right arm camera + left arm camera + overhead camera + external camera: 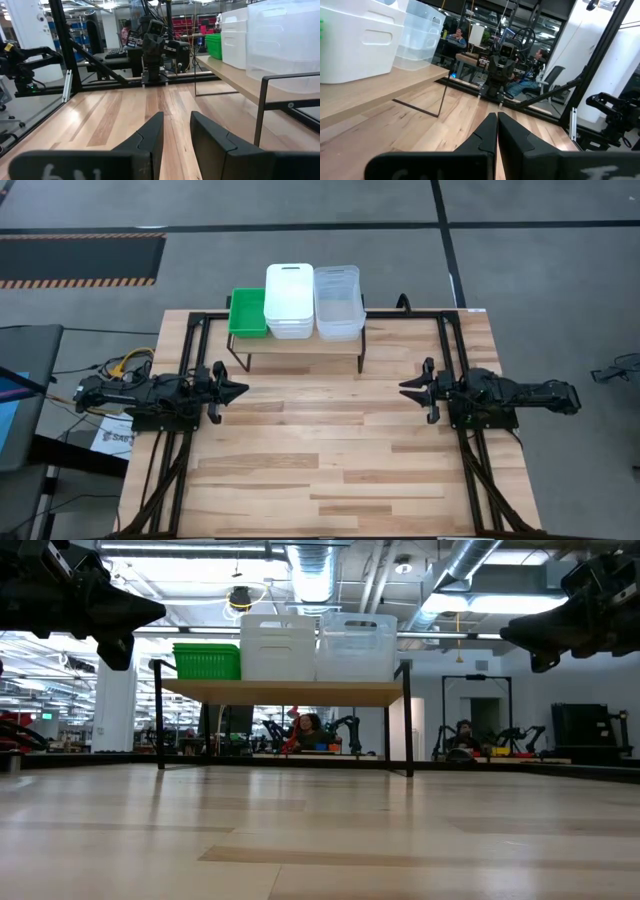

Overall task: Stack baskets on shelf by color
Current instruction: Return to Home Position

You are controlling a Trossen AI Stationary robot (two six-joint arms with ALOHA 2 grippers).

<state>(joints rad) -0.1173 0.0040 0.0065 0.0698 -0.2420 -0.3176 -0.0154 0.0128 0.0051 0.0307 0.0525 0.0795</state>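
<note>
Wooden table (330,470) carries the shelf (300,344) at its far edge, with green baskets (247,313), white baskets (289,300) and clear baskets (337,302) stacked from left end to right. Left gripper (238,390) is pinched together and right gripper (405,388) narrowly parted; both are empty, near the side edges. I judge homing needs slow retraction clear of the shelf legs.

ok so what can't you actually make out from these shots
Count in the white stack and clear stack: high view, top tubs cover those beneath; low view, nested walls merge.
Green stack: left wrist view, cut off by the picture edge.
People behind the table: low view, too small to tell what they do.
Left gripper and right gripper: low view, dark silhouettes, fingers unreadable.
</note>
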